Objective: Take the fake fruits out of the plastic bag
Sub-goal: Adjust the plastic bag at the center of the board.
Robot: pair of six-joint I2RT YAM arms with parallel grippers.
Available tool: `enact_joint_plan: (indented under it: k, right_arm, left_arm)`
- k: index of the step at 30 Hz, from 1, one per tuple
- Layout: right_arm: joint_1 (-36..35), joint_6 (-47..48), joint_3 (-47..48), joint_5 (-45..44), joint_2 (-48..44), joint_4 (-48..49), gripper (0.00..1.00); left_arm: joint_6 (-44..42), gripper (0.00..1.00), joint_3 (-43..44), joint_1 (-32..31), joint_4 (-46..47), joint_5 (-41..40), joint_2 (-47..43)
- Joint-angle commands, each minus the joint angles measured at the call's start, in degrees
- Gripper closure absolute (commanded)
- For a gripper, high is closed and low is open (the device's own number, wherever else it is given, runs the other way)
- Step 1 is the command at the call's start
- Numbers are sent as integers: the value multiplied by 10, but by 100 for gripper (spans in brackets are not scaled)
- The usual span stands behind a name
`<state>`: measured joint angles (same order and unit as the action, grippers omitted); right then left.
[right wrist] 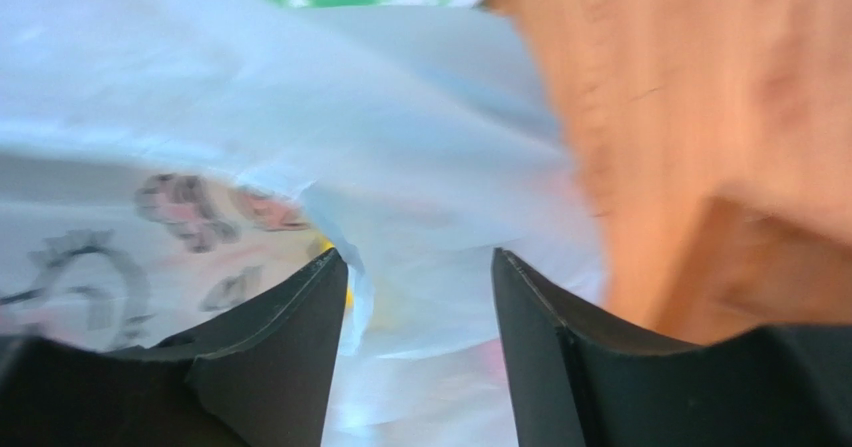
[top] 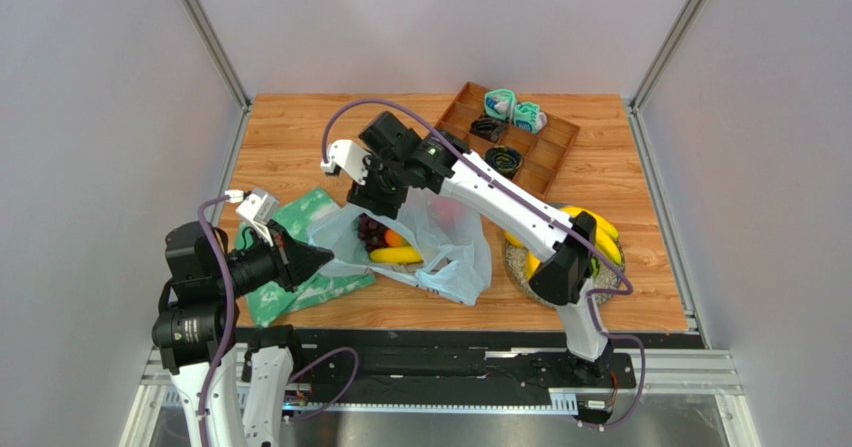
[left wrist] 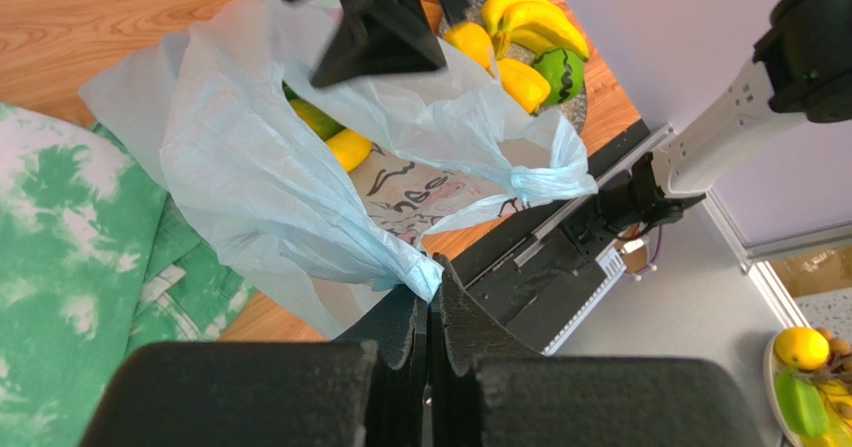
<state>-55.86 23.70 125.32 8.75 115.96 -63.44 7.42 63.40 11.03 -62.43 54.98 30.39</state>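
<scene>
The pale-blue plastic bag point(top: 440, 252) lies at the table's front middle with its mouth open to the left. Inside it show purple grapes point(top: 371, 231), an orange point(top: 396, 237), a yellow fruit point(top: 396, 255) and something pink point(top: 447, 213). My left gripper point(top: 322, 257) is shut on the bag's knotted handle point(left wrist: 420, 272) and holds it up. My right gripper point(top: 376, 199) is open and empty, right over the bag's mouth; its wrist view is blurred, showing fingers point(right wrist: 300, 307) apart over the plastic point(right wrist: 430, 197). A banana bunch point(top: 592, 229) lies on the plate point(top: 516, 263).
A green-and-white cloth point(top: 300, 219) lies under the bag's left side. A wooden divided tray point(top: 548, 152) with teal and black items stands at the back right. In the left wrist view a green fruit point(left wrist: 560, 69) and yellow fruits point(left wrist: 522, 82) lie beside the bananas.
</scene>
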Motion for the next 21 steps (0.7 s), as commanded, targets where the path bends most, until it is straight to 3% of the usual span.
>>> enact_joint_plan:
  k: [1,6,14,17,19,21]
  right_arm:
    - [4,197,43,-110,82,-194,41]
    - [24,245,-20,-96,18,-120,45]
    - [22,235,-104,48,-140,-45,43]
    - [9,198,-148,15,-145,-19,28]
    - [10,172,-149,13,-132,-50,25]
    - [10,143,-146,24,-112,-99,10]
  left_arm:
    - [-14,100,-26,5,1,16,-8]
    - [-5,100,-21,6,12,0,-1]
    - [15,100,-22,5,28,4,15]
    - [24,100,-25,5,46,12,26]
    - [32,100,-24,5,55,13,32]
    - [34,100,-19,5,57,14,41]
